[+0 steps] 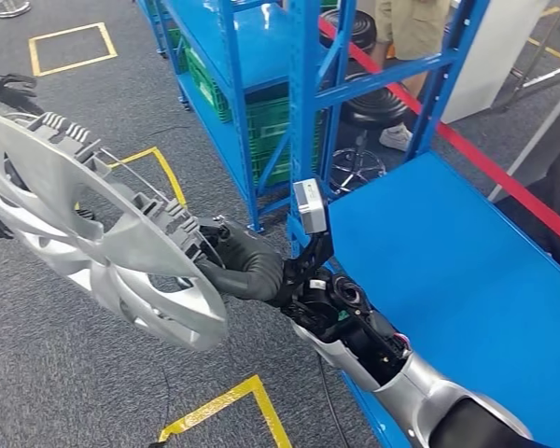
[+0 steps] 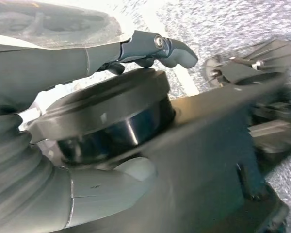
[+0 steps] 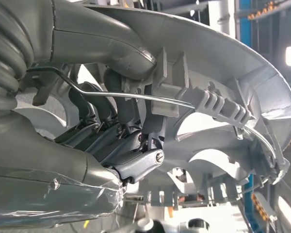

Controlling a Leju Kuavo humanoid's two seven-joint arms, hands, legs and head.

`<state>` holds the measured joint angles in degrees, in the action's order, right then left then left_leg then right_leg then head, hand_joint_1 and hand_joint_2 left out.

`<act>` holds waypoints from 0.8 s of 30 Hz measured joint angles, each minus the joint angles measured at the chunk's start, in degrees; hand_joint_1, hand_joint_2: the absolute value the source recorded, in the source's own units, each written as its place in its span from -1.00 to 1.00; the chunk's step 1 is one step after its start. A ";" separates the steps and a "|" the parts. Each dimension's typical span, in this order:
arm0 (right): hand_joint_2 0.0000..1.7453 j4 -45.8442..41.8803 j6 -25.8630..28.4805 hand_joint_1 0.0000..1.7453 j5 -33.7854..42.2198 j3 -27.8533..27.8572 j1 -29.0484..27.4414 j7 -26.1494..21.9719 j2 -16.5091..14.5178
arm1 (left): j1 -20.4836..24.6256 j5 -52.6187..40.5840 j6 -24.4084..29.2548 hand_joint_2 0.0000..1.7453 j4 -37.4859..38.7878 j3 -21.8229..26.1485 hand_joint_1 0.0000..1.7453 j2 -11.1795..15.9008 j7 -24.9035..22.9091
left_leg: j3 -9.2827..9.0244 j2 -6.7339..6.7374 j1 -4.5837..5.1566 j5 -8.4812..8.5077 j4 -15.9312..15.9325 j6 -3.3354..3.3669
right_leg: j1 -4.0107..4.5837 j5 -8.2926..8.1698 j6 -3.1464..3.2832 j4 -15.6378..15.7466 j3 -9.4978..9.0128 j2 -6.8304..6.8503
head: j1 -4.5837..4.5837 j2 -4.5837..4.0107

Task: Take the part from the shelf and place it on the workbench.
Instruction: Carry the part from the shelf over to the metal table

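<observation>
One big silver wheel cover (image 1: 101, 238), that's the part, and it's hanging out over the grey carpet (image 1: 65, 383) on the left, tilted, well apart from the blue workbench (image 1: 460, 271) on the right. The right hand (image 1: 238, 261) is clamped on its near rim, fingers (image 3: 137, 162) hooked through the ribbed edge. The left hand (image 2: 63, 145) is up close against a dark round piece (image 2: 111, 116), can't tell if it's gripping. Blue shelving (image 1: 263, 84) stands further back.

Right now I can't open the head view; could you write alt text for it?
The robot's right hand holds a large silver plastic wheel cover by its rim over grey carpet. A blue metal shelf rack with green crates stands behind, and a blue workbench top lies to the right.
</observation>
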<state>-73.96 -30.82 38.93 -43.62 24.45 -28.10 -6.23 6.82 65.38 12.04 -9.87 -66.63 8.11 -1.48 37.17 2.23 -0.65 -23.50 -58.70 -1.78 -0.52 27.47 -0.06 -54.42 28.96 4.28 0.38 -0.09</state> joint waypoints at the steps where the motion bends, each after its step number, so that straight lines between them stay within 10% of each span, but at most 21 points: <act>1: 1.00 0.29 -0.20 0.88 0.01 -0.05 0.25 -0.08 -0.09 | -0.04 0.20 0.10 1.00 0.00 0.08 -1.00 0.11 0.08 | -1.49 0.79 0.19 0.80 2.81 0.34 | 0.16 0.22 -0.27 -0.02 -0.14 0.38 | 0.09 0.00; 6: 1.00 1.69 -0.51 0.88 -0.16 -0.48 1.00 -0.45 -0.60 | -0.19 1.11 0.65 1.00 0.01 0.34 -1.00 0.74 0.84 | -2.66 -1.17 0.50 0.62 4.63 2.34 | 0.11 2.21 -1.68 -1.43 -0.57 0.60 | 0.59 0.01; 11: 1.00 3.00 -0.38 0.88 -0.55 -0.75 0.88 -0.70 -0.68 | -0.07 1.37 0.87 1.00 0.01 0.82 -1.00 0.95 1.27 | -3.28 -4.36 0.41 0.29 4.78 3.38 | 0.04 8.94 -1.92 -18.71 8.24 -4.06 | 1.79 0.01; 16: 1.00 3.77 0.62 0.88 -2.23 -0.80 0.68 -1.33 -0.68 | -0.03 0.78 1.25 1.00 0.01 1.20 -1.00 1.02 -1.73 | -3.80 -8.23 0.40 -0.27 4.27 2.85 | -0.22 -0.76 -0.99 -4.36 3.78 -7.73 | 2.34 0.01; 19: 1.00 3.99 0.68 0.88 -3.32 -0.80 0.59 -2.49 -0.78 | -0.12 0.42 1.71 1.00 0.02 1.24 -1.00 1.57 -3.23 | -3.09 -9.98 0.10 -0.06 4.29 1.86 | -0.25 -0.89 -0.50 -1.18 2.43 -8.51 | 2.45 0.01; 22: 1.00 4.25 0.68 0.88 -4.40 -0.78 0.63 -3.09 -1.10 | -0.37 0.48 1.95 1.00 -0.02 1.27 -1.00 2.45 -2.67 | -1.72 -7.47 0.23 -1.61 1.63 1.03 | -0.47 -1.31 0.29 -0.03 1.36 -6.47 | 1.83 0.01; 24: 1.00 4.55 0.67 0.88 -4.72 -0.74 0.66 -3.25 -1.20 | -0.15 0.59 2.09 1.00 -0.03 1.31 -1.00 2.82 -1.92 | 2.03 -4.06 0.19 -4.89 -5.66 0.55 | -0.30 -1.33 0.66 0.33 0.99 -4.88 | 0.98 0.01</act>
<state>-69.41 -30.15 34.21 -44.36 25.11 -31.35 -7.43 6.68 65.97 14.14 -9.90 -65.31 10.92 -3.39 39.20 -1.83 -0.46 -28.39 -64.35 -1.23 -0.82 26.14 0.61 -54.09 29.95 -0.60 1.35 -0.08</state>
